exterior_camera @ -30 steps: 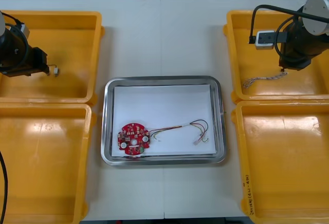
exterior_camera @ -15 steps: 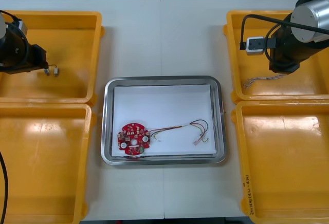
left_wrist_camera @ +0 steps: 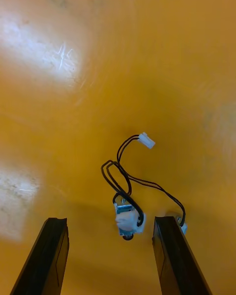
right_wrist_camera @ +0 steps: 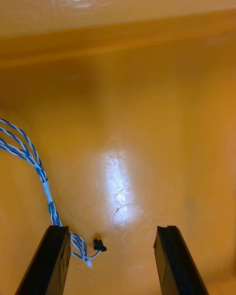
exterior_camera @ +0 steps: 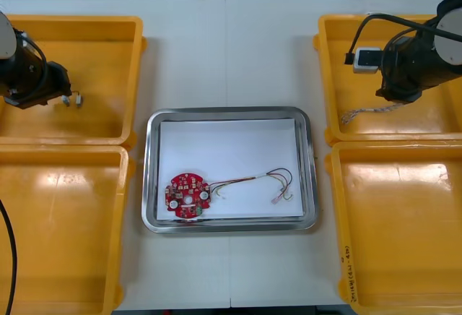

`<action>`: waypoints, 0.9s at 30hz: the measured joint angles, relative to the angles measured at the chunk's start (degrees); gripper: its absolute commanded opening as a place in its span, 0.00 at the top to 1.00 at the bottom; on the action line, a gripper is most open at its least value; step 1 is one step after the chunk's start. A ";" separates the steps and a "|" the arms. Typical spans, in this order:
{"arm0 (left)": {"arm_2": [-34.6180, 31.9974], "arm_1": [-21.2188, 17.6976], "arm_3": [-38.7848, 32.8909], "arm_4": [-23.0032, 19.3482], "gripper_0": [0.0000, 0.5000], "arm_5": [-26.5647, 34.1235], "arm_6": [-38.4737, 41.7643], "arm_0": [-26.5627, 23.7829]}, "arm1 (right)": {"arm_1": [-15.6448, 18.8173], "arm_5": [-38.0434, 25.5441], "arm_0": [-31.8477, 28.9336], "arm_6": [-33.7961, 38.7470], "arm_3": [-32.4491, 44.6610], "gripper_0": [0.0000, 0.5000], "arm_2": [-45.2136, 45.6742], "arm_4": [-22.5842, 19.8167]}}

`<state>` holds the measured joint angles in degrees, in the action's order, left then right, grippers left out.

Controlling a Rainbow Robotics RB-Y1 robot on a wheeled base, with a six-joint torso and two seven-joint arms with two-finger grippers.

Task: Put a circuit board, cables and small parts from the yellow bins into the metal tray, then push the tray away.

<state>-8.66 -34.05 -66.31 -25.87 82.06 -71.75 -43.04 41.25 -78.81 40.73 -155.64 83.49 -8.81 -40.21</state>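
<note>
The right gripper [right_wrist_camera: 112, 228] hangs over the floor of a bin [right_wrist_camera: 172, 128], its two black fingers [right_wrist_camera: 51, 260] standing well apart with little between them but a cable's end, bare floor and a bright patch of glare [right_wrist_camera: 117, 177]. A twisted blue and white cable [right_wrist_camera: 29, 157] runs across the floor to the inner edge of one finger, ending in a small black plug [right_wrist_camera: 100, 246] that lies between the fingers, close to that same one. Beyond the fingers rises the bin's wall [right_wrist_camera: 118, 24].

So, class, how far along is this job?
Done: circuit board and red and yellow cable lie in the metal tray. In hand: left gripper open over the black cable, right gripper open over the blue and white cable. Left: both cables, small parts, pushing the tray.
</note>
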 measured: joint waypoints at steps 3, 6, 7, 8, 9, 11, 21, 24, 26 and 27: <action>0.00 0.61 0.01 0.56 0.00 0.00 1.08 0.00 | 0.95 1.87 -1.22 0.00 0.00 0.00 0.00 -1.82; 0.00 1.07 0.03 1.03 0.00 0.00 1.08 0.00 | 1.45 4.01 -2.38 0.00 0.00 0.00 0.00 -2.83; 0.00 1.18 0.05 1.17 0.00 -0.01 1.08 0.00 | 1.49 4.62 -2.69 0.00 0.00 0.00 0.00 -2.99; 0.00 1.25 0.10 1.29 0.00 -0.01 1.08 0.00 | 1.50 5.39 -3.02 0.00 0.00 0.00 0.00 -3.20; 0.00 1.30 0.21 1.37 0.00 -0.01 1.08 0.00 | 1.51 6.13 -3.33 0.00 0.00 0.00 0.00 -3.39; 0.00 1.32 0.48 1.47 0.00 -0.05 1.08 0.00 | 1.51 7.16 -3.84 0.00 0.00 0.00 0.00 -3.65; 0.00 1.33 2.23 1.71 0.00 -1.59 1.08 0.00 | 2.19 11.32 -4.96 0.00 -0.25 0.00 -1.86 -4.08; 0.00 1.35 3.39 1.71 0.00 -3.10 1.08 0.00 | 2.61 11.50 -4.96 0.00 -0.98 0.00 -3.08 -4.41; 0.00 1.37 3.94 1.71 0.00 -3.64 1.08 0.00 | 2.65 11.51 -4.97 0.00 -1.58 0.00 -3.56 -4.58; 0.00 1.37 4.04 1.71 0.03 -3.69 1.08 0.00 | 2.66 11.54 -4.98 0.00 -1.76 0.00 -3.80 -4.60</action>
<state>-8.66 -32.68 -62.27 -24.16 78.37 -70.67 -43.04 43.92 -67.27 35.76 -155.64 81.73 -12.60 -44.82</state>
